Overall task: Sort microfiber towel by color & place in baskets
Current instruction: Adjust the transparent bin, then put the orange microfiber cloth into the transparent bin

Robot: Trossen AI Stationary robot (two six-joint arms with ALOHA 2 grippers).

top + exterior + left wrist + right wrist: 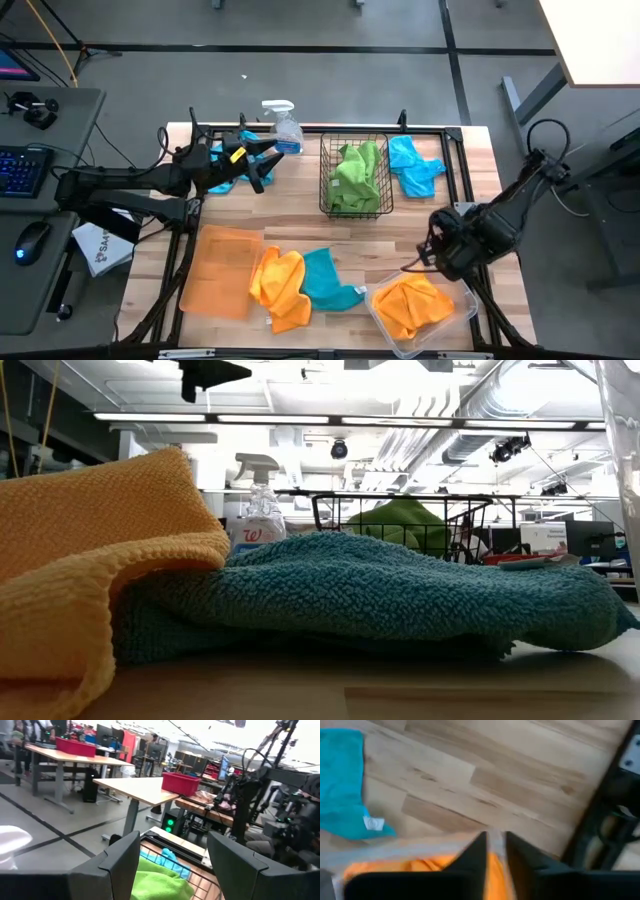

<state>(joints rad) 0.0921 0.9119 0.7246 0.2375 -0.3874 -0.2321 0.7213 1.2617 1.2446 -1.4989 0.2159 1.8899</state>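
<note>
We judge step in hand: right gripper (pixel 440 262), fingers narrowly parted and empty, hangs over clear bin (pixel 386 318), orange towel (pixel 412 303) inside at its 6 o'clock. Left gripper (pixel 262 165), half open and empty, at table's 11 o'clock. Next move, we judge: turn toward turquoise towel (pixel 325 282), at right gripper's 9 o'clock, beside second orange towel (pixel 278 285) near orange tray (pixel 218 270).
</note>
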